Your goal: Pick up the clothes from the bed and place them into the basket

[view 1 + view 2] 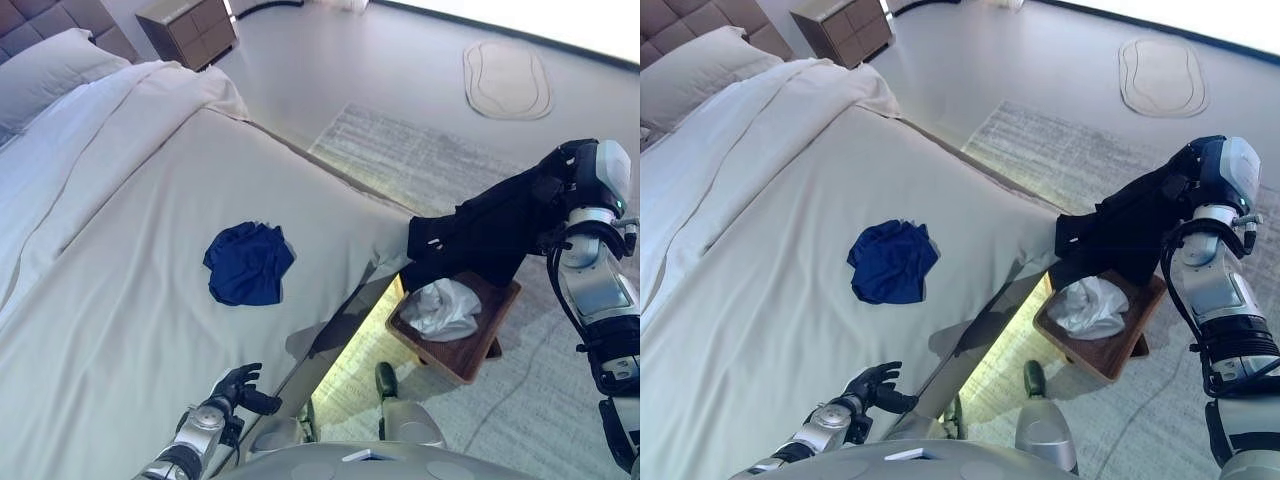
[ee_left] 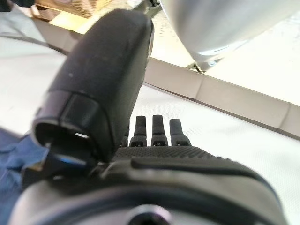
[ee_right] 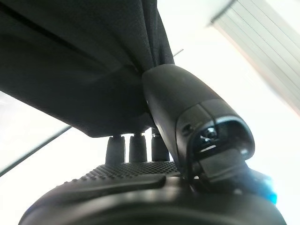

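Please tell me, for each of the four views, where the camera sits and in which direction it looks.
Left eye view: on the head, looking down at the bed, the blue garment and the basket; both arms show.
Right eye view: beside it, same scene slightly shifted.
Left wrist view: along the left hand, over the sheet, fingers straight.
Right wrist view: along the right hand, pinching the black garment.
Shared: both eye views show the white cloth in the basket.
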Tool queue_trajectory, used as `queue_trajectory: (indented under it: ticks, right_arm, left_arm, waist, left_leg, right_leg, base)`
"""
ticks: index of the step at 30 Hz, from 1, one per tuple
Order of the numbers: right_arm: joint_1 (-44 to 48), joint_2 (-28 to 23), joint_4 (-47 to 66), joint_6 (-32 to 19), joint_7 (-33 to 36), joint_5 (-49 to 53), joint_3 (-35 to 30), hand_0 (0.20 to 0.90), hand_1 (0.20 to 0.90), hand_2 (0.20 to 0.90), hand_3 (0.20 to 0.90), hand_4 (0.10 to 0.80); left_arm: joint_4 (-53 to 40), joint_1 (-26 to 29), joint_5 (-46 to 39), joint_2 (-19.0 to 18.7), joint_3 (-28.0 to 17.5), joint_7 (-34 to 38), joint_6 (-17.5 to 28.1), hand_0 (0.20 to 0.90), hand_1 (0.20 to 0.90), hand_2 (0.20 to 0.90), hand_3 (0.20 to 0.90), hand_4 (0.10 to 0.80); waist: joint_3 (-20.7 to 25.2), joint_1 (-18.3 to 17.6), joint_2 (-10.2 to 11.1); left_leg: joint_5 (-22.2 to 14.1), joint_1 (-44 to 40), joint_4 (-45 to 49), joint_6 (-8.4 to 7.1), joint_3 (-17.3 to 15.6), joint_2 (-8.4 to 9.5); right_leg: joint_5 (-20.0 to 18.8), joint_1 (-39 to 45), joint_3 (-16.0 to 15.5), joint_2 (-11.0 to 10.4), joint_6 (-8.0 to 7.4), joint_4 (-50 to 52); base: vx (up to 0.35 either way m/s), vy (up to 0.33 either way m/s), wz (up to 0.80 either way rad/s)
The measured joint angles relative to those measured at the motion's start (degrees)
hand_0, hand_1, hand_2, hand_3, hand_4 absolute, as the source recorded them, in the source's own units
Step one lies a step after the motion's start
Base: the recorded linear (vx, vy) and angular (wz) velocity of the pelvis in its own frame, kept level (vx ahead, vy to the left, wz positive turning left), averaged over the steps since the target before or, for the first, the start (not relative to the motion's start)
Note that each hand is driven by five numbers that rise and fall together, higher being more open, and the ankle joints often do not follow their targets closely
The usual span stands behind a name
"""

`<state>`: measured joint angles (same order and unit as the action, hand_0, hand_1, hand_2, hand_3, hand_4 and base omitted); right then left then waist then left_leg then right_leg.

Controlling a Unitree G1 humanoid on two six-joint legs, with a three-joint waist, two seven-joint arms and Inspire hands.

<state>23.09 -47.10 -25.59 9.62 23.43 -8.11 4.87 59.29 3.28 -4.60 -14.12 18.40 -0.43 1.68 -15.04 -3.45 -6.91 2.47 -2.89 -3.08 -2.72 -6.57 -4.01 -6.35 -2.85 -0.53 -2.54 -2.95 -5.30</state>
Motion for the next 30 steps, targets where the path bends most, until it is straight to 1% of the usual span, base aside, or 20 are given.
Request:
queue_trajectory:
  ticks: [3,6,7,9,10,11,13,14,15,18,20,22,23,24,26,27,29,30]
  right_arm:
    - [0.6,1.6,-4.3,-0.2,0.1,-1.3,1.0,0.3,0.3,0.3,0.2,0.1]
    - [2.2,1.6,-7.3,-0.2,0.1,-2.3,3.1,0.3,0.3,0.3,0.2,0.1]
    - [3.2,1.6,-8.0,-0.2,0.5,-2.3,4.3,0.3,0.3,0.3,0.2,0.1]
    - [8.2,2.6,-11.9,-0.1,1.4,-2.3,7.2,0.3,0.3,0.3,0.2,0.1]
    - [9.5,2.9,-13.1,0.0,1.4,-2.2,7.4,0.3,0.3,0.3,0.2,0.1]
    - [11.8,3.8,-15.4,0.5,1.4,-2.2,7.5,0.3,0.3,0.3,0.2,0.1]
    - [14.1,5.6,-20.1,1.5,1.4,-2.0,9.6,0.3,0.3,0.3,0.2,0.1]
    - [14.7,6.2,-21.9,1.8,1.4,-2.0,10.7,0.764,0.764,0.764,0.741,0.641]
    - [15.5,6.5,-23.8,2.2,1.5,-2.0,11.9,0.9,0.9,0.9,0.9,0.8]
    - [19.0,7.7,-28.4,3.7,1.4,-0.2,12.5,0.9,0.9,0.9,0.9,0.8]
    - [22.9,7.6,-32.0,4.6,1.5,0.2,13.1,0.9,0.9,0.9,0.9,0.8]
    - [26.0,7.6,-34.9,5.3,1.8,1.4,13.5,0.9,0.9,0.9,0.9,0.8]
    - [26.7,7.6,-35.7,5.6,2.0,1.8,13.5,0.9,0.9,0.9,0.9,0.8]
    - [28.2,7.6,-37.6,5.7,2.8,3.4,13.5,0.9,0.9,0.9,0.9,0.8]
    - [29.1,7.6,-38.8,5.6,3.7,5.3,13.4,0.9,0.9,0.9,0.9,0.8]
    - [29.2,7.6,-38.8,5.6,4.0,5.7,13.4,0.9,0.9,0.9,0.9,0.8]
    - [29.2,7.8,-38.7,5.3,5.5,6.9,13.4,0.9,0.9,0.9,0.9,0.8]
    - [29.2,7.8,-38.4,5.1,6.7,7.1,13.4,0.9,0.9,0.9,0.9,0.8]
  left_arm:
    - [-0.1,1.8,-0.4,-0.1,1.4,0.1,1.3,0.9,0.9,0.9,0.9,0.8]
    - [-1.1,4.5,-2.1,0.0,2.1,0.3,2.4,0.9,0.9,0.9,0.9,0.8]
    - [-2.1,5.4,-2.9,-0.3,2.1,0.6,2.7,0.9,0.9,0.9,0.9,0.8]
    - [-2.8,8.6,-5.5,-1.2,2.2,1.5,3.7,0.9,0.9,0.9,0.9,0.8]
    - [-2.9,9.8,-6.0,-1.3,2.1,1.5,3.7,0.9,0.9,0.9,0.9,0.8]
    - [-3.4,11.7,-7.2,-1.4,2.1,2.0,3.9,0.9,0.9,0.9,0.9,0.8]
    - [-4.7,12.8,-9.1,-1.3,2.2,2.5,5.2,0.9,0.9,0.9,0.9,0.8]
    - [-5.6,12.7,-9.4,-1.4,2.2,2.5,5.5,0.9,0.9,0.9,0.9,0.8]
    - [-6.3,12.5,-10.1,-1.6,2.5,2.6,6.1,0.9,0.9,0.9,0.9,0.8]
    - [-7.3,12.6,-10.8,-2.3,3.6,2.9,7.4,0.9,0.9,0.9,0.9,0.8]
    - [-9.2,12.6,-11.3,-3.2,4.6,3.2,7.4,0.9,0.9,0.9,0.9,0.8]
    - [-10.9,12.6,-11.9,-3.7,4.7,3.6,7.4,0.9,0.9,0.9,0.9,0.8]
    - [-11.4,12.6,-12.3,-3.9,5.0,3.6,7.4,0.9,0.9,0.9,0.9,0.8]
    - [-12.8,12.5,-13.0,-4.7,5.7,3.7,7.3,0.9,0.9,0.9,0.9,0.8]
    - [-13.5,12.5,-13.8,-4.9,5.8,3.8,7.3,0.9,0.9,0.9,0.9,0.8]
    - [-13.6,12.5,-13.9,-5.0,5.9,3.8,7.3,0.9,0.9,0.9,0.9,0.8]
    - [-13.6,12.3,-14.0,-5.0,6.1,3.8,7.2,0.9,0.9,0.9,0.9,0.8]
    - [-13.6,12.1,-14.0,-5.0,6.1,3.8,7.0,0.9,0.9,0.9,0.9,0.8]
  waist:
    - [-2.2,0.1,-0.9]
    - [-6.1,0.1,-2.5]
    - [-7.4,0.1,-2.7]
    - [-10.7,0.2,-2.8]
    - [-12.0,0.3,-3.0]
    - [-14.2,0.5,-3.1]
    - [-14.8,1.4,-3.0]
    - [-14.8,2.0,-3.0]
    - [-14.8,2.5,-3.0]
    - [-14.8,3.8,-3.0]
    - [-14.8,4.7,-3.1]
    - [-14.8,5.9,-3.1]
    - [-14.8,6.3,-3.1]
    - [-14.8,7.6,-3.1]
    - [-14.8,9.1,-3.1]
    - [-14.8,9.5,-3.1]
    - [-14.8,9.9,-3.1]
    - [-14.8,10.0,-3.1]
  left_leg:
    - [0.1,2.4,1.4,-0.1,0.1,-0.05]
    - [0.4,5.4,2.3,-0.22,0.1,0.1]
    - [0.6,7.7,3.4,-0.17,0.1,0.19]
    - [0.7,11.9,5.6,-0.16,0.2,0.39]
    - [0.7,12.6,5.8,-0.16,0.2,0.4]
    - [0.7,13.6,5.9,-0.29,0.2,0.45]
    - [1.1,16.0,6.0,-0.64,0.3,0.62]
    - [1.1,16.6,6.4,-0.74,0.3,0.61]
    - [1.1,17.4,6.9,-0.74,0.4,0.64]
    - [1.3,19.3,7.0,-0.56,0.5,0.82]
    - [1.5,22.1,7.7,-0.38,0.4,1.17]
    - [1.7,25.2,9.2,-0.64,0.9,1.23]
    - [1.7,26.0,9.7,-0.64,1.0,1.26]
    - [1.7,28.1,10.8,-0.64,1.4,1.32]
    - [1.6,30.5,12.9,-0.61,2.1,1.32]
    - [1.4,30.9,13.5,-0.61,2.4,1.32]
    - [0.7,32.6,15.8,0.02,3.3,1.31]
    - [0.4,33.1,16.5,-0.13,3.9,1.34]
  right_leg:
    - [0.0,-2.1,-0.1,-0.1,0.04,0.5]
    - [-0.3,-5.5,-0.1,-0.2,0.23,2.2]
    - [-0.4,-8.2,0.1,-0.3,0.46,4.1]
    - [-0.3,-13.8,0.4,0.0,0.29,8.7]
    - [-0.2,-14.8,0.4,0.0,0.26,9.5]
    - [0.5,-16.7,0.5,0.0,0.58,11.4]
    - [2.2,-21.1,0.5,-0.1,1.01,15.4]
    - [2.6,-22.3,0.6,-0.1,0.91,16.8]
    - [3.3,-23.5,0.6,-0.2,1.14,18.2]
    - [4.1,-26.6,0.8,-0.3,0.97,20.7]
    - [4.5,-29.8,0.8,-0.8,1.32,22.1]
    - [4.6,-32.8,0.4,-1.0,1.34,23.7]
    - [4.7,-33.5,0.4,-1.0,1.62,24.3]
    - [5.1,-35.7,0.2,-1.1,1.96,25.6]
    - [5.5,-37.6,-0.1,-1.2,2.57,27.5]
    - [5.7,-37.9,-0.3,-1.3,2.82,27.8]
    - [6.1,-38.7,-0.9,-1.5,3.01,29.1]
    - [6.2,-38.8,-1.3,-1.6,3.12,29.5]
  base:
    - [-0.104,-0.026,-0.01]
    - [-0.175,-0.053,-0.03]
    - [-0.189,-0.068,-0.1]
    - [-0.097,-0.067,-0.13]
    - [-0.052,-0.05,-0.07]
    - [-0.036,-0.025,-0.03]
    - [-0.034,-0.06,0.01]
    - [-0.038,-0.093,0.03]
    - [-0.022,-0.063,0.01]
    - [-0.008,-0.027,0.01]
    - [-0.024,-0.084,0.05]
    - [-0.032,-0.073,0.1]
    - [-0.014,-0.072,0.17]
    - [-0.005,-0.074,0.17]
    - [0.001,-0.076,0.18]
    - [0.009,-0.076,0.2]
    - [0.011,-0.06,0.2]
    - [0.026,-0.038,0.2]
